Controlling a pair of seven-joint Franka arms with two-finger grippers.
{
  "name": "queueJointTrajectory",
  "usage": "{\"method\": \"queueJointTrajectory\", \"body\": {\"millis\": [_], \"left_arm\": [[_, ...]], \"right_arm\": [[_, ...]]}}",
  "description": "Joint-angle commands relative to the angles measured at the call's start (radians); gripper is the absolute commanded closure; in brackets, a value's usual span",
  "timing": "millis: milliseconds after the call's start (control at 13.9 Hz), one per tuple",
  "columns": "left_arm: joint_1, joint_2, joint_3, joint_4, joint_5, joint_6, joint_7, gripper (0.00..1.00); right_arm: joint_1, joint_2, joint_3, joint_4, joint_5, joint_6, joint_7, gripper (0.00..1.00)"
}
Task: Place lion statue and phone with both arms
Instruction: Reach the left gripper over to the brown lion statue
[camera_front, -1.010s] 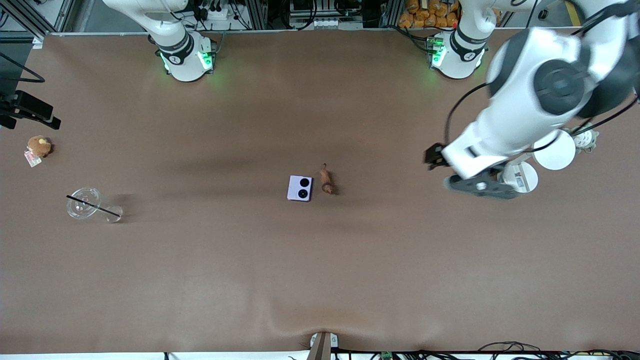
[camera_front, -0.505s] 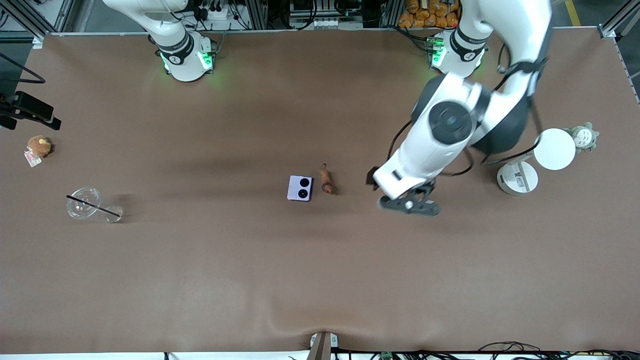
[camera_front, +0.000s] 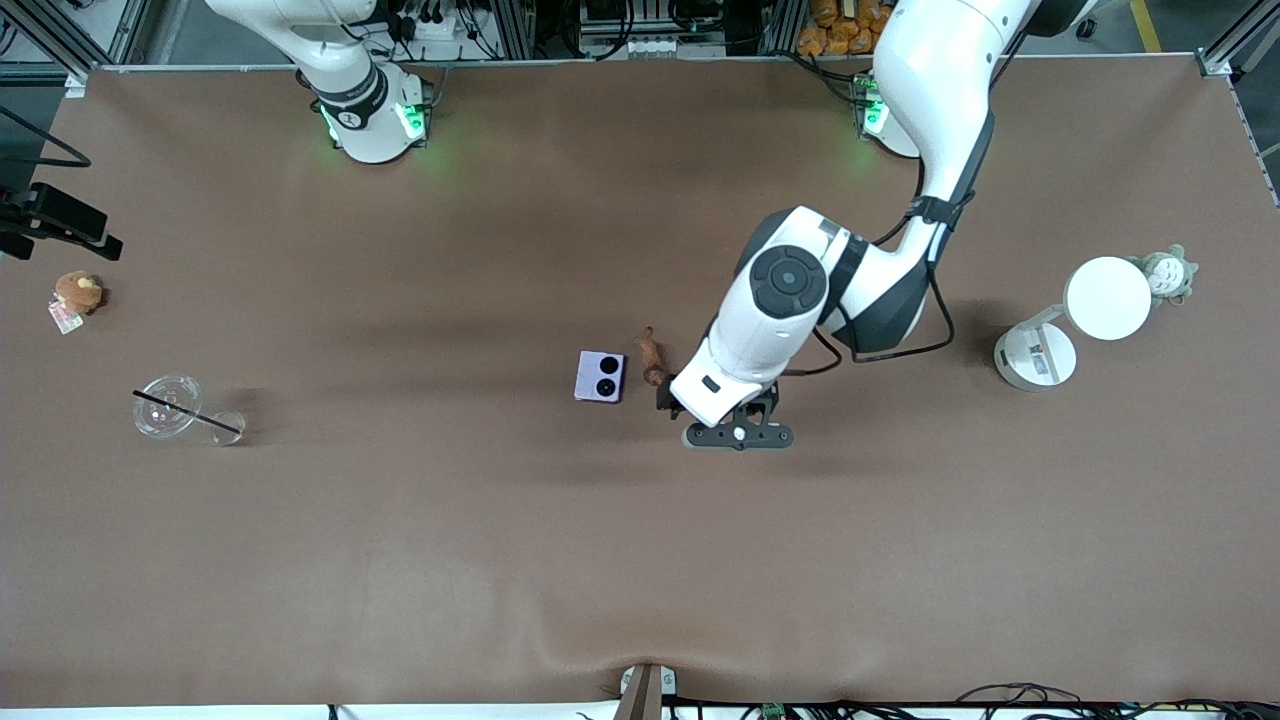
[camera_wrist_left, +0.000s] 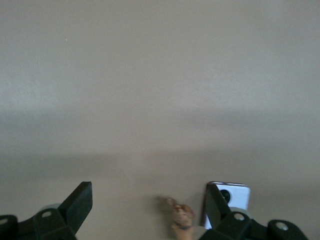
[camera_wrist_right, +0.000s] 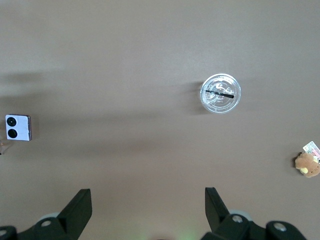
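the left gripper hovers with jaws apart over the table just beside the lion statue, which lies touching-close beside the phone at mid-table, apparently lining up a grasp, while the right gripper, jaws apart, waits high over the table near its own base.

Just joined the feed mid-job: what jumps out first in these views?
The left arm dominates: it reaches over mid-table, its left gripper open and hanging over bare table right beside the lion statue. The statue lies next to the lavender phone, which is on its right-arm side; neither is held. The right gripper is open too, high over the table, looking down on a clear cup with a black straw.
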Motion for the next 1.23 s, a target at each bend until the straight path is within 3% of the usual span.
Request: {"method": "queueJointTrajectory", "body": {"millis": [0, 289, 1155], "left_arm": [[-0.050, 0.015, 0.011, 0.010, -0.004, -0.014, -0.080, 0.00], [-0.113, 0.023, 0.012, -0.051, 0.001, -0.054, -0.265, 0.00], [-0.167, 0.149, 0.014, -0.067, -0.002, 0.024, -0.275, 0.00]], "right_arm": [[-0.008, 0.000, 0.009, 0.002, -0.010, 0.002, 0.016, 0.00], [-0.008, 0.002, 0.009, 0.002, -0.010, 0.002, 0.016, 0.00], [-0.008, 0.003, 0.011, 0.002, -0.010, 0.004, 0.016, 0.00]]}}
